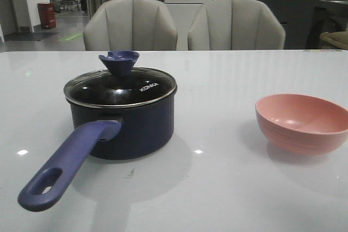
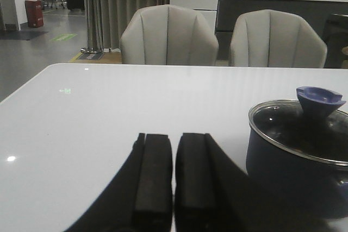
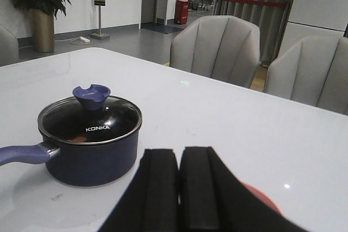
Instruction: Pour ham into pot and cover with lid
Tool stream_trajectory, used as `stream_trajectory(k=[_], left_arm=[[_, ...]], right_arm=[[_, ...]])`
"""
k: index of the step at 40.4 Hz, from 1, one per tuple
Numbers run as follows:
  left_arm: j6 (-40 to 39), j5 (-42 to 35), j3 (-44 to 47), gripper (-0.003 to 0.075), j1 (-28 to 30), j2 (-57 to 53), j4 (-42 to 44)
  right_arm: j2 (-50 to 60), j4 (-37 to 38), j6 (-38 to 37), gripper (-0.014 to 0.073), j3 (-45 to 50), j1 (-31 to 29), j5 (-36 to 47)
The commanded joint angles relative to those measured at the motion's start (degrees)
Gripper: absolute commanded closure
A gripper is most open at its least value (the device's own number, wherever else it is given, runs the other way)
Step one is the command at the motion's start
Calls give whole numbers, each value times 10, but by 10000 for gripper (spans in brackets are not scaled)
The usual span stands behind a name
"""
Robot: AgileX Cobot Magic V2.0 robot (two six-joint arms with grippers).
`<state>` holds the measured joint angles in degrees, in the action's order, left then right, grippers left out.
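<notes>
Lid (image 1: 120, 87) is sitting on pot (image 1: 128, 126), pink bowl (image 1: 302, 123) well apart; left gripper (image 2: 173, 175) and right gripper (image 3: 179, 186) both closed, gripping nothing.

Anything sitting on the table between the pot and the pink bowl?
No. In the front view, only bare white table lies between the pot and the pink bowl.

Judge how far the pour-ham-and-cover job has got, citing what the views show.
It looks finished. The lid sits on the pot; the pink bowl appears empty. An orange speck under the glass may be ham. Both grippers, left and right, hold nothing. Nothing evident remains.
</notes>
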<state>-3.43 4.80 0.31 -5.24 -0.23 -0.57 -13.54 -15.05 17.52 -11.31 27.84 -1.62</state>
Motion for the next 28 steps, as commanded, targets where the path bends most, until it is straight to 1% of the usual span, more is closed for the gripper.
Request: stream_trajectory(k=[1,23,25,28], left_arm=[[-6,-48,12,607,-5,-11,0],[-6,-48,12,607,-5,-11,0],[-6,-48,12,607,-5,-11,0],[-6,-48,12,607,-5,-11,0]], right_arm=[[-5,3,2,447,-17,0,50],[-5,3,2,447,-17,0,50],[-5,12,6,447,-11,-1,55],[-5,46,8,447,-3,-10,48]])
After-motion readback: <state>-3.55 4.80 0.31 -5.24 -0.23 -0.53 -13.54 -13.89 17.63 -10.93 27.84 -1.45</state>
